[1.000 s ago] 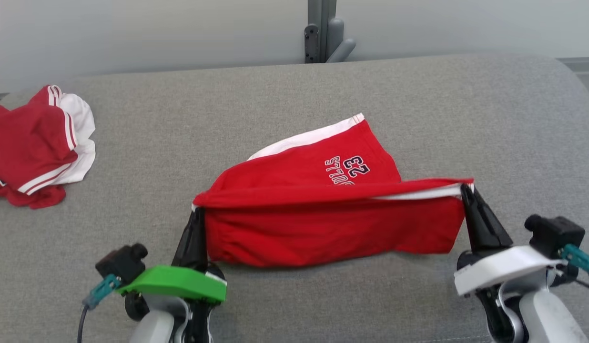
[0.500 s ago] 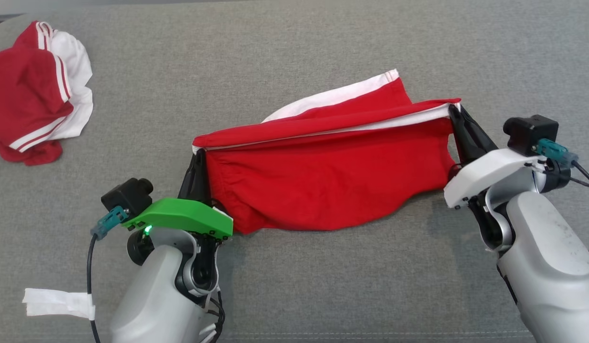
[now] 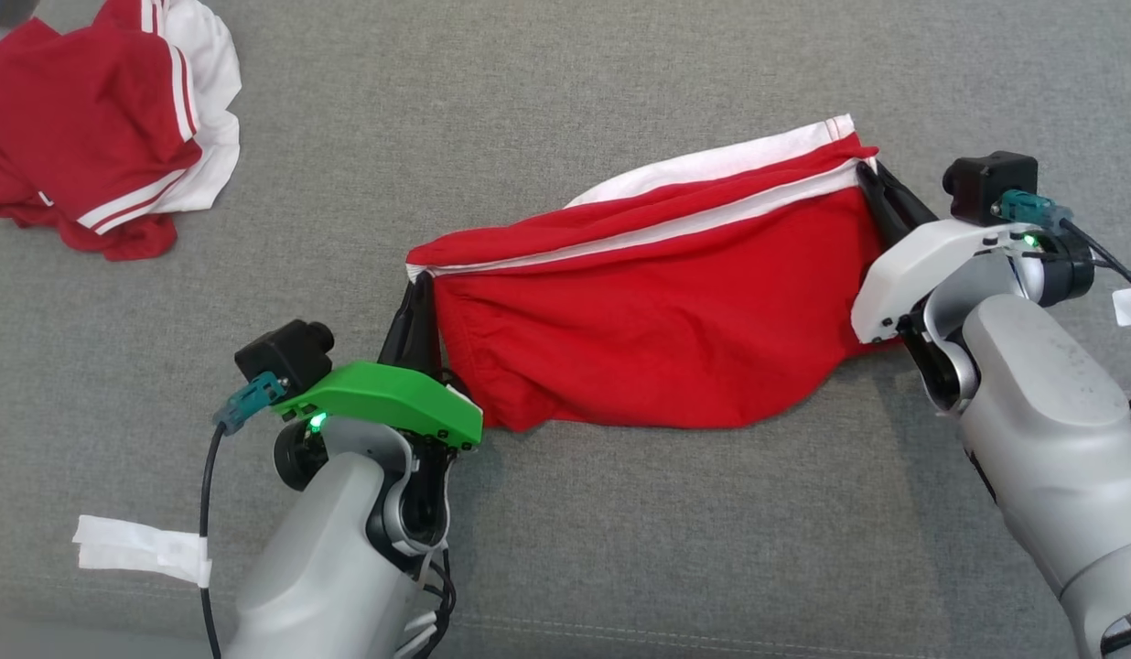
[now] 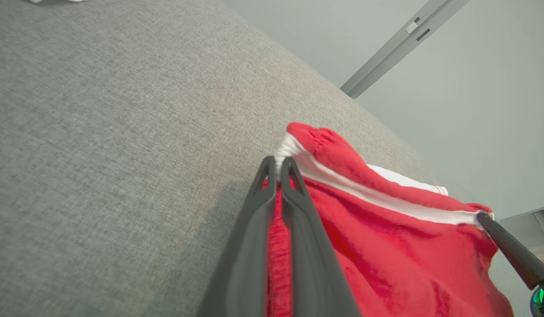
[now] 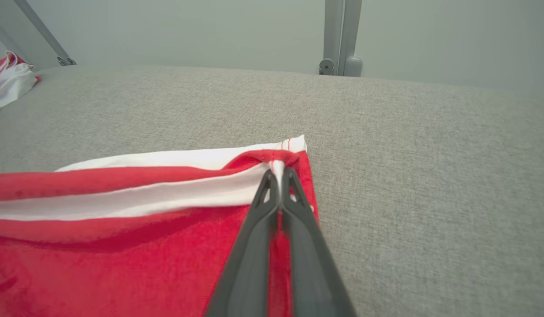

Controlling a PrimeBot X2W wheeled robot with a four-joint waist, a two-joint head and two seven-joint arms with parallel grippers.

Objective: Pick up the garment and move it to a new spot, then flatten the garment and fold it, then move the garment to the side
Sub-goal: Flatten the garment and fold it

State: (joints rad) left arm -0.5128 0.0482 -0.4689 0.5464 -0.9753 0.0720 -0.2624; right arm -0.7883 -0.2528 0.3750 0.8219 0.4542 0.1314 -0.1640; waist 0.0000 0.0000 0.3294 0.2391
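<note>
The garment (image 3: 657, 311) is a pair of red shorts with white side stripes, stretched between both grippers above the grey cushion (image 3: 565, 82). My left gripper (image 3: 420, 286) is shut on its left corner, seen close up as the left gripper (image 4: 278, 165) pinching the white-edged hem of the garment (image 4: 386, 237). My right gripper (image 3: 866, 172) is shut on the right corner; in the right wrist view the right gripper (image 5: 278, 174) clamps the garment (image 5: 122, 246) at its white stripe. The lifted half hangs over the far half, whose white edge lies on the cushion.
A second crumpled red and white garment (image 3: 99, 119) lies at the cushion's far left. A white paper tag (image 3: 135, 549) hangs by my left forearm. A grey post (image 5: 340, 37) stands behind the cushion (image 5: 430, 154) against a pale wall.
Both grippers have carried the held edge away from me, over the far half, hiding the printed number. The head camera has tilted down, so the whole picture has shifted.
</note>
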